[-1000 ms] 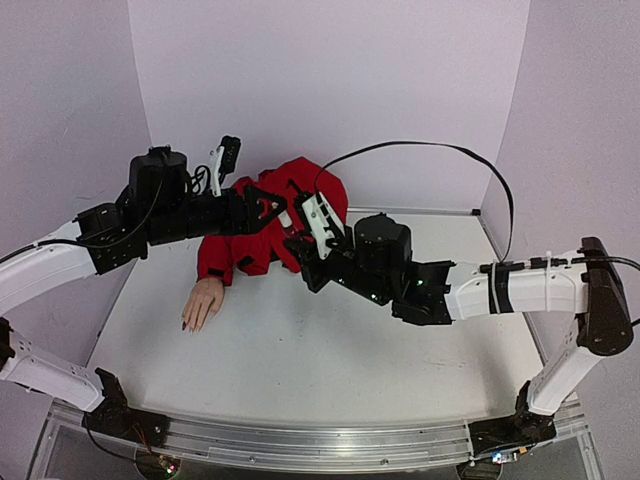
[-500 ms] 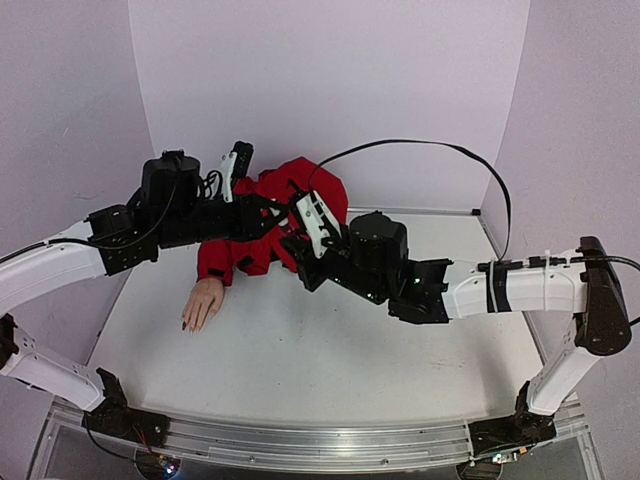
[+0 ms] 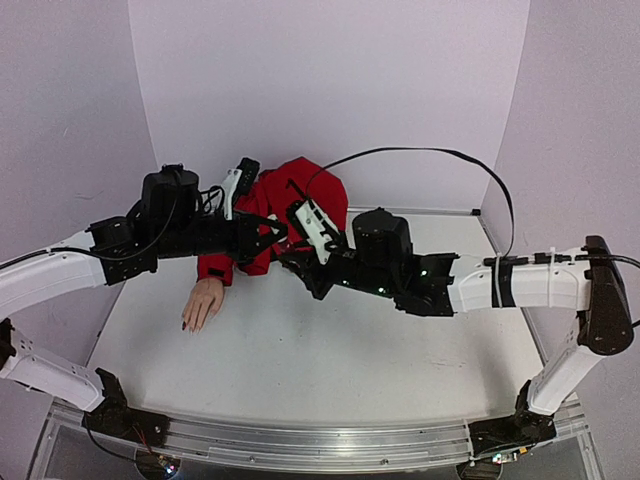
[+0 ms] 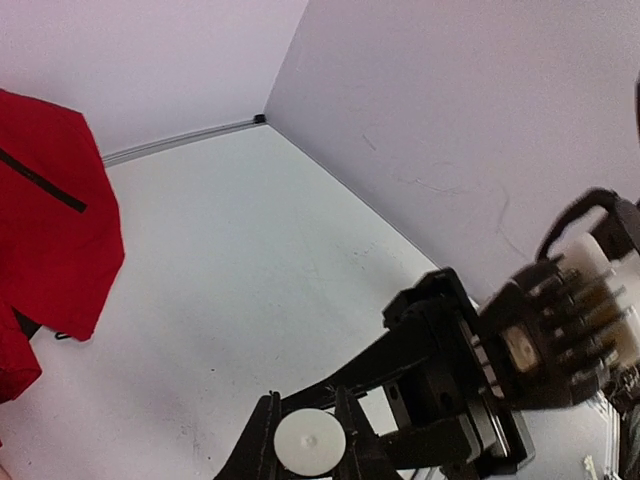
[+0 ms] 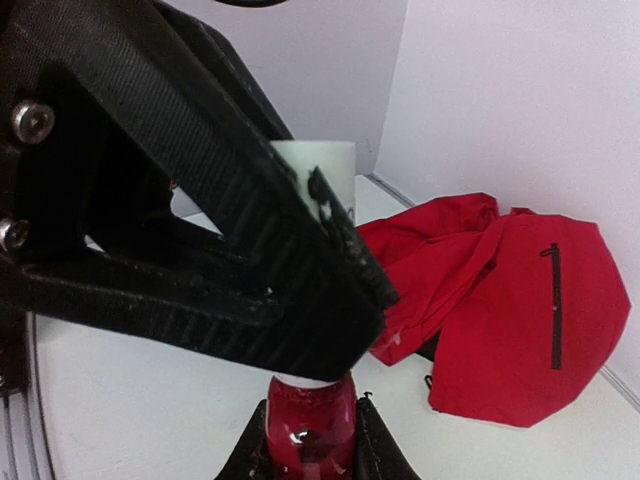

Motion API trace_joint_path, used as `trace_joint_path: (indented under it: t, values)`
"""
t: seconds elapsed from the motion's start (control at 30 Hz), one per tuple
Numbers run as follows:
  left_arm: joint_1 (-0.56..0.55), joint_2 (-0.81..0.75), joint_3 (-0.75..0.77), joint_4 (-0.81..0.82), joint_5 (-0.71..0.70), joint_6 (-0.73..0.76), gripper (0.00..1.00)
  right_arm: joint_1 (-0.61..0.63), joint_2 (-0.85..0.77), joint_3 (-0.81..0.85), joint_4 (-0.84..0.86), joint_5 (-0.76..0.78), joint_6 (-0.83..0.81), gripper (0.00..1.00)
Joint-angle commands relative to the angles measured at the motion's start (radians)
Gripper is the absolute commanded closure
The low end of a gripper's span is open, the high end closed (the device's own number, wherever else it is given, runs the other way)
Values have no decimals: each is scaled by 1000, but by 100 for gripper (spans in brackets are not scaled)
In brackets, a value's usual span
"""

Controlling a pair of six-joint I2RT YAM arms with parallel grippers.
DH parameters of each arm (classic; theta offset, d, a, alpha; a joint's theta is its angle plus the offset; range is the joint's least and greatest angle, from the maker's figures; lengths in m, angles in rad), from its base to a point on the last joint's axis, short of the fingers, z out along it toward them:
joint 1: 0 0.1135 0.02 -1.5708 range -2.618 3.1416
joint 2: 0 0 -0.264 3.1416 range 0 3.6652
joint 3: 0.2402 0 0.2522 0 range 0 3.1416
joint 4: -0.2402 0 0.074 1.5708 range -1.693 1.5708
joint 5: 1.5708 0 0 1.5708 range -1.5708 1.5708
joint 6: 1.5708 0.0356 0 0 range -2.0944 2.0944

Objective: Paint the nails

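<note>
The beige mannequin hand point(image 3: 204, 300) lies palm down at the table's left, its red sleeve point(image 3: 222, 262) running back to the jacket. Its nails point(image 3: 190, 324) show as tiny dark tips. Both grippers meet in the air right of the sleeve. My right gripper point(image 5: 312, 410) is shut on the red glass body of the polish bottle point(image 5: 308, 432). Over the bottle's white cap point(image 4: 310, 442), my left gripper point(image 4: 306, 408) is shut, a finger on either side. In the top view the left gripper point(image 3: 277, 233) and right gripper point(image 3: 297, 262) hide the bottle.
The bunched red jacket point(image 3: 295, 195) lies at the back of the table behind the grippers. A black cable point(image 3: 420, 152) arcs over the right arm. Lilac walls close in the back and both sides.
My left gripper has moved right to the right gripper and shut on the white cap. The right gripper kept hold of the bottle, shifting slightly.
</note>
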Motion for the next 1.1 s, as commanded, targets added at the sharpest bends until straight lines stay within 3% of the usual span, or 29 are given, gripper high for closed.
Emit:
trace_joint_path:
  t: [0.0,0.1,0.2,0.3,0.53,0.57,0.67,0.77,0.8,0.9,1.0,1.07]
  values:
    - [-24,4,4,30,469,139,100,-64,-124,20,122,-605,77,100]
    - [-23,21,9,28,851,232,100,-125,-141,25,253,-1072,262,100]
    - [-24,43,14,29,1088,268,100,-125,-131,56,398,-1285,441,100]
    - [-23,67,22,28,1164,284,100,-125,-146,24,548,-1330,585,100]
    - [-6,71,49,23,1155,287,100,-158,-185,-63,560,-1274,564,100]
    - [6,63,49,20,1135,278,99,-169,-190,-81,559,-1260,557,100]
    - [69,8,28,7,986,238,68,-195,-225,-127,453,-1162,448,100]
    - [126,-77,-24,-17,794,217,32,-201,-269,-125,147,-949,216,100]
    - [130,-101,-35,-29,714,217,23,-201,-276,-128,99,-863,180,100]
    - [131,-145,-51,-38,655,201,3,-201,-291,-145,34,-633,106,100]
    - [128,-140,-27,-38,553,122,1,-194,-276,-141,24,-392,106,100]
    - [120,-131,-1,-37,456,66,4,-172,-260,-139,38,-195,117,100]
